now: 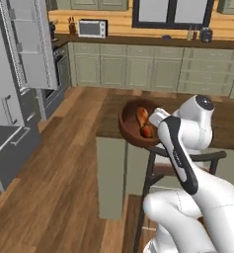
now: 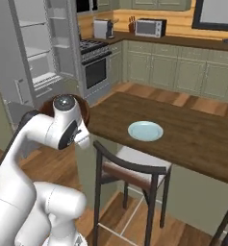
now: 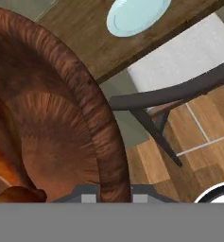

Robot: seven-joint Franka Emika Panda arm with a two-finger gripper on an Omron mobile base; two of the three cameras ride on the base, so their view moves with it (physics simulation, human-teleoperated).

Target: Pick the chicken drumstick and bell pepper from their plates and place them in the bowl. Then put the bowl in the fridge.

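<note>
The dark reddish-brown bowl hangs tilted just off the island's left end, its opening turned toward the left base camera. My gripper is shut on its thick rim, one fingertip inside the wall and the other outside. In the bowl lie the orange-brown chicken drumstick and, below it, a reddish-orange piece, the bell pepper. A pale blue plate sits bare on the island top. The grey fridge stands at the left with its door open and shelves showing.
A dark chair with a white seat is tucked under the island's near edge, right below the bowl. A stove stands beside the fridge, and green cabinets line the far wall. Open wood floor lies between the island and the fridge.
</note>
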